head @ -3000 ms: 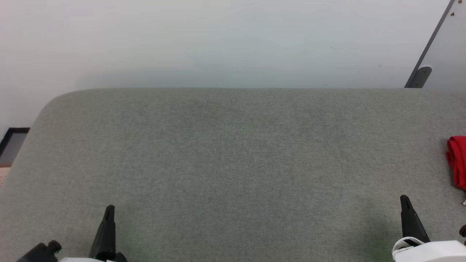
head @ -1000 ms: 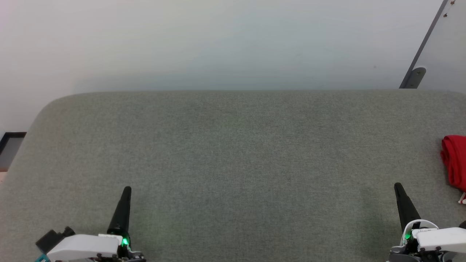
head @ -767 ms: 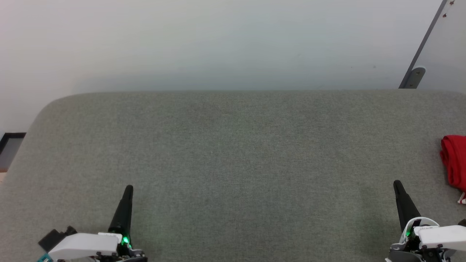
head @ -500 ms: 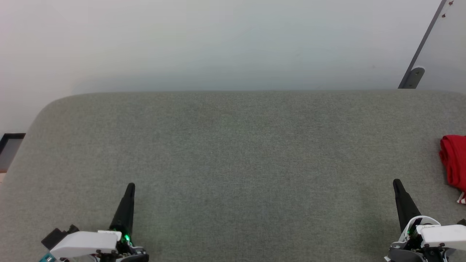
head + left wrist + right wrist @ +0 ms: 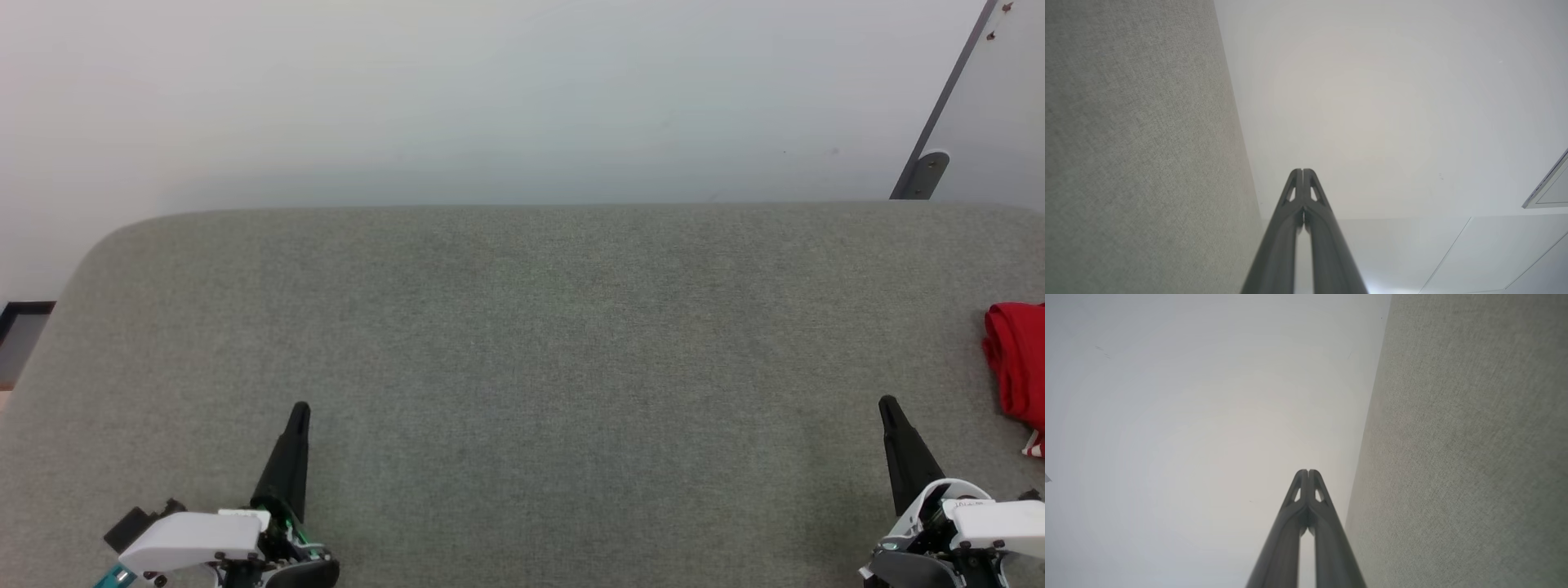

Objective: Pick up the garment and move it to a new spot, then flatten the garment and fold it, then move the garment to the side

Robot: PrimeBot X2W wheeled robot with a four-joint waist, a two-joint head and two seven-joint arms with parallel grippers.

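Grey fabric surface (image 5: pixel 522 343), garment (image 5: pixel 1016 363) far right

A broad fabric-covered surface (image 5: pixel 522 343), grey-green and woven, is stretching across in front of me, its far left corner rounding off below a plain pale wall (image 5: pixel 490 90). At the upper right a grey panel (image 5: pixel 1000 106) with a dark edge is running on a slant, a small grey bracket (image 5: pixel 927 167) sitting at its foot. A dark-framed object (image 5: pixel 23 331) is peeking out past the fabric's left side, too cut off to name.
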